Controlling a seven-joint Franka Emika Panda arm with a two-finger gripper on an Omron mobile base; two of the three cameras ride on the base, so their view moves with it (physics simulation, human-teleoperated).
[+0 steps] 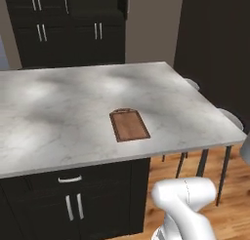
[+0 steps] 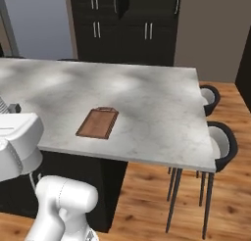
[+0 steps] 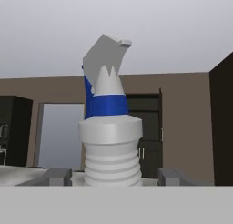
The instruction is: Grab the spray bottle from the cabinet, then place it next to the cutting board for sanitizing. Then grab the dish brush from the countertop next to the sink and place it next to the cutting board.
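The spray bottle (image 3: 109, 127) stands right in front of the hand camera, its ribbed white neck rising between the two dark finger tips of the gripper (image 3: 113, 176), which sit spread on either side of it and close against its body, so the gripper is judged to be pinching the spray bottle at a wide stance. That puts the work in the carrying step: bottle taken, not yet set down. In the left base view the cutting board (image 1: 129, 125) lies flat on the marble desk (image 1: 58, 112), near the front edge, at about 5 o'clock from the slab's middle, its small handle pointing toward 12 o'clock, at the dark cabinet (image 1: 68, 29) behind. The slab around the board is bare on every side, so either flank would take the bottle. The next move calls for bringing the hand over the desk, lowering the bottle upright just beside the board without knocking it, then parting the fingers. An upper pair of the cabinet doors seen here stands open, the lower ones are shut; what they hold cannot be told.
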